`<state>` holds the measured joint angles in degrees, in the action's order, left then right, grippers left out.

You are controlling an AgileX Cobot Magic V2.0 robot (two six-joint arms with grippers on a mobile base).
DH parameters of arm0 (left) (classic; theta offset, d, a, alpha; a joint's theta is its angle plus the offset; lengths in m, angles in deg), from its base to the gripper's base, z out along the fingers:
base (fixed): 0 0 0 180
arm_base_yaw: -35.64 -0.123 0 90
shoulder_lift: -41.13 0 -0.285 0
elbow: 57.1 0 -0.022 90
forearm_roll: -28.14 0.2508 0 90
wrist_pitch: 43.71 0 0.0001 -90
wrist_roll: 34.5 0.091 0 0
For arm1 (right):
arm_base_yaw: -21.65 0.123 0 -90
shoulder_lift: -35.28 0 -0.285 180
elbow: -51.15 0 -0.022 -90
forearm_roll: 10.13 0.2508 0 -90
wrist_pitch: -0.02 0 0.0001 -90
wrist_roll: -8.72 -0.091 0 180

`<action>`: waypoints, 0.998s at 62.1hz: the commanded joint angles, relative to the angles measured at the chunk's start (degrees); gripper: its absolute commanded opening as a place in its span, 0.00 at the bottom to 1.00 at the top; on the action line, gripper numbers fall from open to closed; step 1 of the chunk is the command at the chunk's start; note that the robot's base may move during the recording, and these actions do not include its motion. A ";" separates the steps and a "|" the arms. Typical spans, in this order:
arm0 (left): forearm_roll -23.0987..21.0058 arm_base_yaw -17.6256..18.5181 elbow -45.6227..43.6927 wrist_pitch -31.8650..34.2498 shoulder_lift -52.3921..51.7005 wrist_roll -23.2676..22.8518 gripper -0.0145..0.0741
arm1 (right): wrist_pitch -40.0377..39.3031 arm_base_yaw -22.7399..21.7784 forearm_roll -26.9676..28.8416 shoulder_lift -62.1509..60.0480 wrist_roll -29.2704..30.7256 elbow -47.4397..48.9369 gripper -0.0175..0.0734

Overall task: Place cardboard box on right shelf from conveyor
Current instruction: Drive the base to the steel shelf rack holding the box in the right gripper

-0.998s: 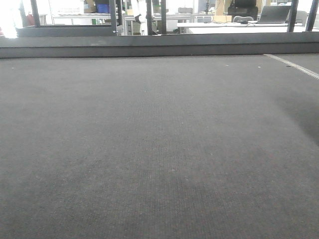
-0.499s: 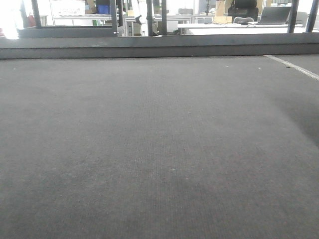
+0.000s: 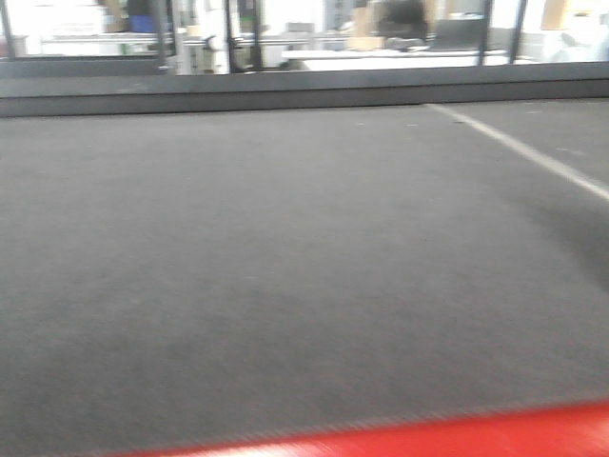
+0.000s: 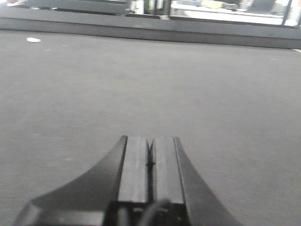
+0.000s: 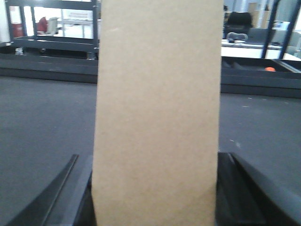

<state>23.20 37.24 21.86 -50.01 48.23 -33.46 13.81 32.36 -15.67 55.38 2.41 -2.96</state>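
Observation:
The cardboard box fills the middle of the right wrist view as a plain tan slab standing upright. My right gripper is shut on it, one dark finger pressed against each side. The conveyor lies below and behind the box as a dark grey belt. In the left wrist view my left gripper is shut with nothing in it, its pads pressed together low over the conveyor. The front view shows only bare conveyor. The right shelf is out of view.
A raised dark edge rail closes the belt's far side, with tables and frames beyond. A white line crosses the belt at right. A blurred red strip runs along the bottom edge. A white scrap lies far left in the left wrist view.
The front view has swung: the background and the white line have slid leftwards, and a red strip has come in along the bottom edge.

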 commanded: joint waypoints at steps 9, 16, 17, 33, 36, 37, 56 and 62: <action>-0.26 0.24 -0.16 4.62 -0.28 -0.16 0.03 | -6.46 -0.29 -0.89 0.58 0.57 1.73 0.24; -0.26 0.24 -0.16 4.62 -0.28 -0.16 0.03 | -6.46 -0.29 -0.89 0.58 0.57 1.73 0.24; -0.26 0.24 -0.16 4.62 -0.28 -0.16 0.03 | -6.46 -0.29 -0.89 0.58 0.57 1.73 0.24; -0.26 0.24 -0.16 4.62 -0.28 -0.16 0.03 | -6.46 -0.29 -0.89 0.58 0.57 1.73 0.24; -0.26 0.24 -0.16 4.62 -0.28 -0.16 0.03 | -6.46 -0.29 -0.89 0.58 0.57 1.73 0.24; -0.26 0.24 -0.16 4.62 -0.28 -0.16 0.03 | -6.46 -0.29 -0.89 0.58 0.57 1.73 0.24; -0.26 0.24 -0.16 4.62 -0.28 -0.16 0.03 | -6.46 -0.29 -0.89 0.58 0.57 1.73 0.24; -0.26 0.24 -0.16 4.62 -0.28 -0.16 0.03 | -6.46 -0.29 -0.89 0.58 0.57 1.73 0.24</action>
<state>23.20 37.24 21.86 -50.01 48.23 -33.46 13.81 32.36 -15.67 55.38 2.41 -2.96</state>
